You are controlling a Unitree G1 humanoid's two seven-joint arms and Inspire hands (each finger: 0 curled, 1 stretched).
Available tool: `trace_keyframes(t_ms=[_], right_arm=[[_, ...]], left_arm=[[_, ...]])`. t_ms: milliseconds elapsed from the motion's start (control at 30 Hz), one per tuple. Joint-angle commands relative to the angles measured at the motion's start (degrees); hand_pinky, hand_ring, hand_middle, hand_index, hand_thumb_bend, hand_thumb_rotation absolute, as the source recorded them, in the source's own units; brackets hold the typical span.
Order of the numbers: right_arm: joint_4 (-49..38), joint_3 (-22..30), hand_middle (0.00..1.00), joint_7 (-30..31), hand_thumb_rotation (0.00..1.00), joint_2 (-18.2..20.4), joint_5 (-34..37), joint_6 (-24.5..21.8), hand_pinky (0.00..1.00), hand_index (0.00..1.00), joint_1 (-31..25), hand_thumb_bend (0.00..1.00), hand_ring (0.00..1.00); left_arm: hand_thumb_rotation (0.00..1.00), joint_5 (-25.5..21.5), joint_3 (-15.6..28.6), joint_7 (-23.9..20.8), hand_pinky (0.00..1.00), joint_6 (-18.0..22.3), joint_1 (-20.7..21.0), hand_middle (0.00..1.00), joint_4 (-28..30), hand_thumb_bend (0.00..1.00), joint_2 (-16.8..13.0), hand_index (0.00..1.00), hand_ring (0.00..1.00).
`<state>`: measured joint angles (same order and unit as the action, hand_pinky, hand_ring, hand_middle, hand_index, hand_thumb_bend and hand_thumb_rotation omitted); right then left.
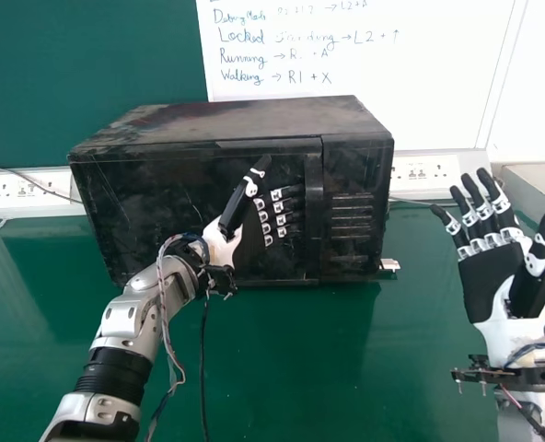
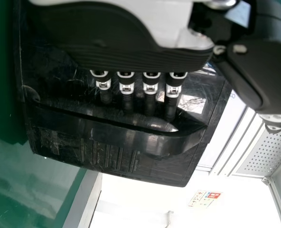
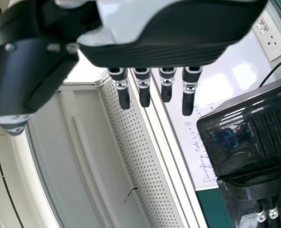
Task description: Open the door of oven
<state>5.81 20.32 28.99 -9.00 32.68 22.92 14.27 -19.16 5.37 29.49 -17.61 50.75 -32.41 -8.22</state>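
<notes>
One boxy black oven (image 1: 355, 166), scuffed, door (image 1: 134, 212) closed, upright handle (image 1: 315, 221)

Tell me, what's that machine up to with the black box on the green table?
It's a robot at an oven, and the task is to open its door. The robot's left hand is in front of the door, its fingers pointing at the upright handle, with the tips right by the handle's edge. The door is shut. The right hand is held open off to the oven's side, touching nothing.
</notes>
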Motion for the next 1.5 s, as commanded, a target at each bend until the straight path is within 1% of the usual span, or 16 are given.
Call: trace_keyframes(t_ms=[0, 300, 433, 533, 700, 800, 900, 1233, 1400, 1467], right_arm=[[-0.6, -0.1, 0.97, -0.6, 0.85, 0.4, 0.0, -0.3, 0.87, 0.91, -0.5, 1.0, 0.97], [-0.3, -0.1, 0.97, -0.5, 0.85, 0.2, 0.0, 0.0, 0.87, 0.91, -0.5, 1.0, 0.96], [-0.2, -0.1, 0.97, -0.6, 0.85, 0.2, 0.1, 0.0, 0.87, 0.91, -0.5, 1.0, 0.96], [0.1, 0.0, 0.97, -0.4, 0.84, 0.2, 0.2, 0.1, 0.87, 0.91, -0.3, 1.0, 0.96], [0.1, -0.1, 0.97, -0.5, 0.85, 0.2, -0.1, 0.3, 0.87, 0.9, -0.4, 1.0, 0.96], [-0.2, -0.1, 0.97, -0.7, 0.85, 0.3, -0.1, 0.2, 0.87, 0.91, -0.5, 1.0, 0.97], [-0.2, -0.1, 0.98, -0.6, 0.85, 0.2, 0.0, 0.2, 0.88, 0.91, -0.5, 1.0, 0.97], [0.3, 0.1, 0.97, -0.3, 0.85, 0.2, 0.2, 0.3, 0.87, 0.91, -0.4, 1.0, 0.96], [0.1, 0.0, 0.97, -0.7, 0.85, 0.4, -0.1, 0.3, 0.88, 0.91, -0.4, 1.0, 0.97], [0.0, 0.0, 0.98, -0.7, 0.86, 0.4, -0.1, 0.3, 0.88, 0.91, -0.4, 1.0, 0.97]], left_arm=[[0.78, -0.2, 0.7, 0.3, 0.83, 0.6, 1.4, 1.0, -1.4, 1.0, 0.4, 0.99, 0.96], [0.77, -0.3, 1.0, 0.2, 0.81, 0.2, 2.8, 1.0, -3.5, 1.0, 1.0, 0.98, 0.94], [0.78, 0.0, 0.0, 3.3, 0.81, 0.5, 3.3, 1.0, -4.2, 1.0, 0.4, 0.99, 0.95], [0.77, 0.6, -0.3, 4.3, 0.8, 0.7, 3.7, 0.99, -4.5, 1.0, 0.4, 0.99, 0.93], [0.78, 1.3, -0.6, 5.2, 0.78, 0.9, 4.7, 0.98, -5.7, 1.0, 0.7, 0.98, 0.9], [0.78, 1.8, -0.9, 5.8, 0.74, 1.0, 5.4, 0.97, -6.3, 1.0, 0.8, 0.96, 0.88], [0.79, 2.4, -1.3, 6.4, 0.73, 1.3, 5.8, 0.96, -6.8, 1.0, 1.0, 0.95, 0.88], [0.78, 2.8, -1.3, 8.1, 0.73, 1.4, 6.9, 0.95, -8.8, 1.0, 1.8, 0.92, 0.86], [0.77, 3.7, -2.0, 9.1, 0.69, 1.5, 7.7, 0.9, -9.6, 1.0, 1.6, 0.89, 0.82], [0.78, 3.9, -2.3, 9.5, 0.68, 1.6, 7.9, 0.89, -9.8, 1.0, 1.7, 0.89, 0.8]])
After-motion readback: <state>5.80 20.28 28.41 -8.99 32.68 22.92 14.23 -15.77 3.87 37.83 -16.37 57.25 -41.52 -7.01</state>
